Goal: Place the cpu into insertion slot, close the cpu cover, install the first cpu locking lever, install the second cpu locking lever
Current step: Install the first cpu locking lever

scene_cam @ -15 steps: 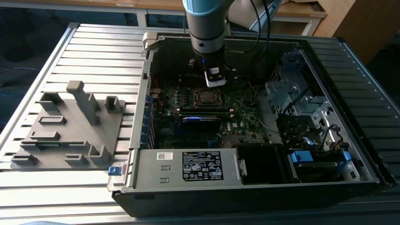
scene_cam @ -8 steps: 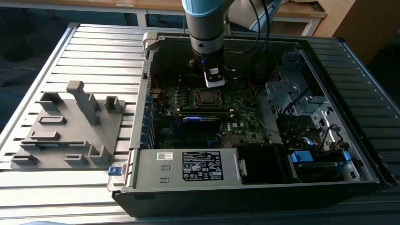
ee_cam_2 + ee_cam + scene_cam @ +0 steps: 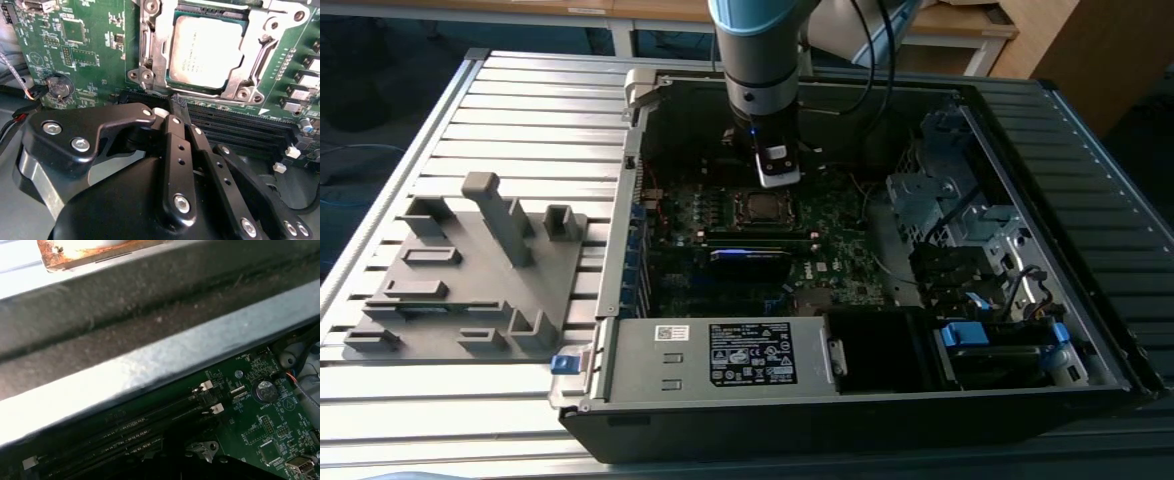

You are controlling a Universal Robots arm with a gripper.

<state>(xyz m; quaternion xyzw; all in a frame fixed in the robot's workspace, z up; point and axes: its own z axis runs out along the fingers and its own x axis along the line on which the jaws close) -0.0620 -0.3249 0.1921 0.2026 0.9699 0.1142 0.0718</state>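
The cpu (image 3: pixel 207 50), a dull silver square, lies in the insertion slot (image 3: pixel 176 12). The cpu cover (image 3: pixel 250 60), a silvery frame, lies flat around it. A thin metal lever (image 3: pixel 145 47) runs along one side of the socket and another (image 3: pixel 262 55) along the opposite side; whether they are latched I cannot tell. My gripper (image 3: pixel 177 106) hovers beside the socket over the long black memory slots (image 3: pixel 235 125), its black fingers (image 3: pixel 175 150) pressed together with nothing between them. In the exterior view the gripper (image 3: pixel 775 183) hangs just above the socket (image 3: pixel 761 207).
The green motherboard (image 3: pixel 834 235) sits deep inside an open computer case (image 3: pixel 630 250) with tall metal walls. Drive cages and cables (image 3: pixel 961 230) crowd the exterior view's right. A grey fixture plate (image 3: pixel 467 280) stands on the slatted table at the left. A coin battery (image 3: pixel 264 390) lies near the memory slots.
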